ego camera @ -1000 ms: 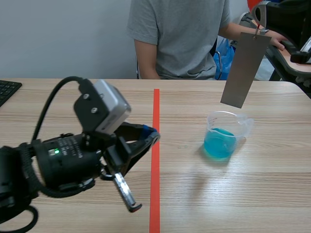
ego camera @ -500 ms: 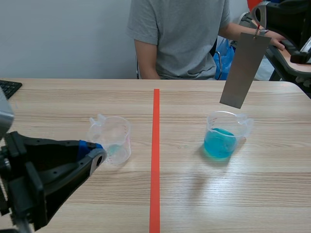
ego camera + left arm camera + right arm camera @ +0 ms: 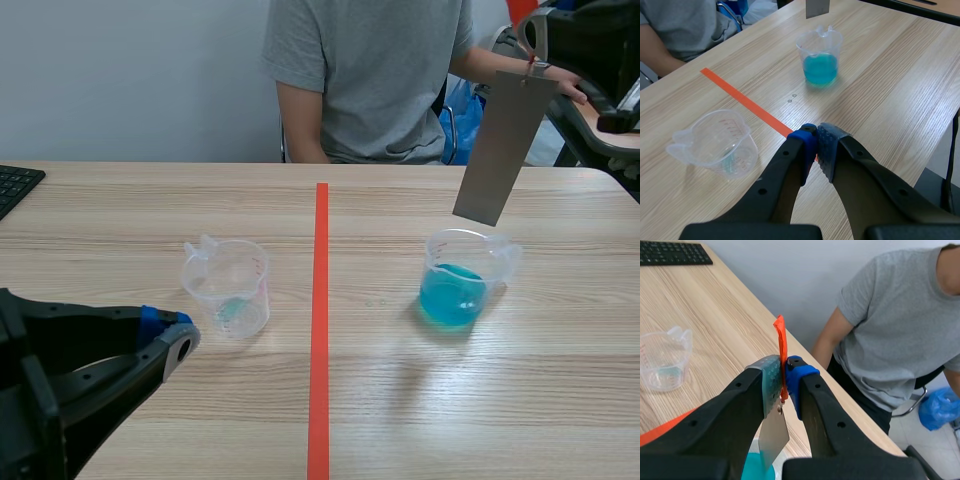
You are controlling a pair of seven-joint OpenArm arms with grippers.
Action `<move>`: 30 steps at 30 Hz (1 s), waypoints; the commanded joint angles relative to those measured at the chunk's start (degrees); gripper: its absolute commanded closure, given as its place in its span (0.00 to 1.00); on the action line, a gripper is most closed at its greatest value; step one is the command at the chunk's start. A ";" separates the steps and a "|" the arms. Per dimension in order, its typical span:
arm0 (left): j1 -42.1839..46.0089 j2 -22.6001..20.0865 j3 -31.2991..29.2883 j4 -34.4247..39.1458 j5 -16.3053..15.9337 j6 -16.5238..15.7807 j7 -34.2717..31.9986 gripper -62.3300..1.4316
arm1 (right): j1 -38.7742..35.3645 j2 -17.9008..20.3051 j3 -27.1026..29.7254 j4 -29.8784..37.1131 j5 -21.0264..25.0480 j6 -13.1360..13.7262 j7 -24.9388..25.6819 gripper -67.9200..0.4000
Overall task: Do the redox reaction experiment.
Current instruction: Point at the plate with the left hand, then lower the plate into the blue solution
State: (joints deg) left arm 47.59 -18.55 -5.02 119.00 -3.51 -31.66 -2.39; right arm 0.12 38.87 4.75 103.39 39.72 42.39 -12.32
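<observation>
Starting at the left edge of the surface (image 3: 150, 200), a black keyboard (image 3: 15, 185) pokes in at the far corner. Nearer, by the near left corner, the left claw (image 3: 172, 333) is held well up with its pads pressed together on nothing. Just ahead of it stands a clear plastic cup (image 3: 227, 288), holding only a faint bluish trace at the bottom. The orange-red tape line (image 3: 320, 320) runs down the middle.

Right of the line stands the cup of blue liquid (image 3: 460, 280). Above it hangs the grey metal strip (image 3: 503, 148), tilted, its lower edge over the cup's far rim and not yet in the liquid. The right claw (image 3: 783, 380) is clamped on the orange tab (image 3: 781, 340) from which the strip hangs.

I judge the step in hand to be dipping the strip. It should come down straight over the middle of the mouth, clear of rim and spout. The cup looks light, nothing steadies it, and a knock could tip it.

Room is good on the left, with the other claw well apart. The surface's right edge is nearer, and a person (image 3: 370, 80) sits just past the far edge.
</observation>
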 commanded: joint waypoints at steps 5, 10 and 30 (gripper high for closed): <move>-0.33 0.26 0.13 0.11 -0.59 -0.04 -1.14 0.93 | 1.14 0.63 -0.26 0.20 0.55 0.33 0.68 0.98; -0.31 0.26 -0.28 0.11 -0.59 -0.04 -1.07 0.93 | 1.14 0.46 -0.33 -3.34 0.11 0.33 1.84 0.98; -0.31 0.26 -0.33 0.11 -0.59 -0.04 -0.74 0.93 | 1.62 -3.37 -2.95 -10.34 -5.09 0.33 7.69 0.98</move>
State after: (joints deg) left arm 47.59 -18.55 -5.04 118.96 -3.51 -31.66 -2.33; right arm 0.19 34.96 2.11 93.21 33.80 42.35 -6.02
